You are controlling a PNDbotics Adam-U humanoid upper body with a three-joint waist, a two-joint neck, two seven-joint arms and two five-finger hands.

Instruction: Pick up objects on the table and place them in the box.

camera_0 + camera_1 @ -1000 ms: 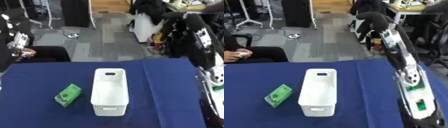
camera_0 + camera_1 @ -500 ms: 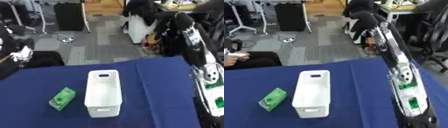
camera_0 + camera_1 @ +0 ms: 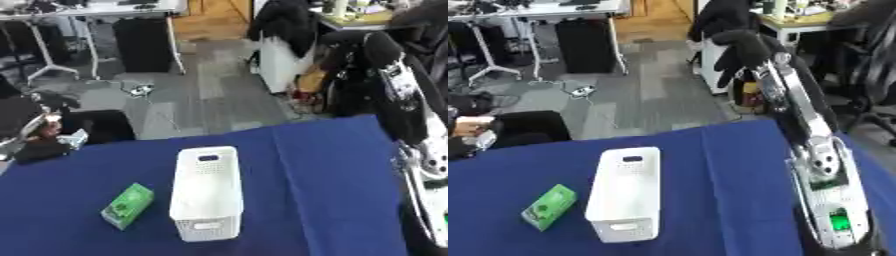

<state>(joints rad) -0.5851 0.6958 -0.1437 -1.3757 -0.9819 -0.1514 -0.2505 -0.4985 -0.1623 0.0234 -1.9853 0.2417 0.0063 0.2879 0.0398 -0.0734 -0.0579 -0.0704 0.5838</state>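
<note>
The blue table is carrying a white box at centre; a green carton is lying at its nine o'clock, long axis toward one o'clock; the right hand is hanging raised, far off at two o'clock, fingers drooping, holding nothing.

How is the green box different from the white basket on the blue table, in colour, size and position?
The green box is small, solid and closed; the white basket is much larger, open at the top, with perforated walls and handle slots. The green box lies at an angle to the robot's left of the white basket, which stands upright near the table's middle, its long side running away from the robot. Both rest on the blue tablecloth, apart from each other, with no hand touching them.
</note>
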